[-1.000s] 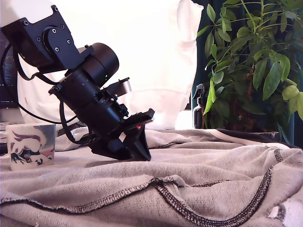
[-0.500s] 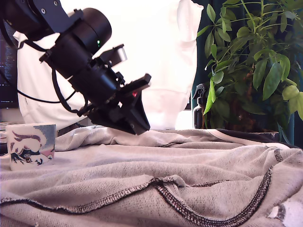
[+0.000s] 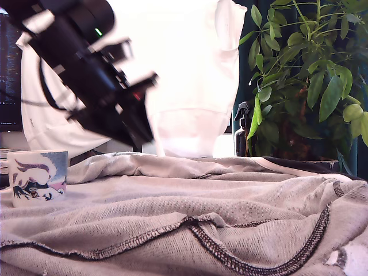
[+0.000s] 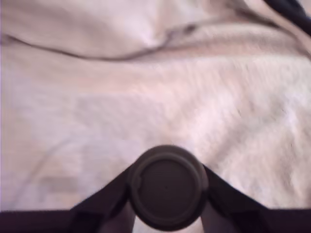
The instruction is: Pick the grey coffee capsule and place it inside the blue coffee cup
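Exterior view: shows gripper (image 3: 138, 129) blurred, above cup (image 3: 38, 177) and toward the exterior view's right, apart. Wrist view: shows capsule (image 4: 167, 187) pinched by its sides between closed jaws, over cloth (image 4: 146, 97). Likely light, thin-walled, dentable; wants gentle side grip.

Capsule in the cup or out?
Out. Wrist view: grey coffee capsule gripped between the fingers over cloth; gripper high, aside from the blue coffee cup.
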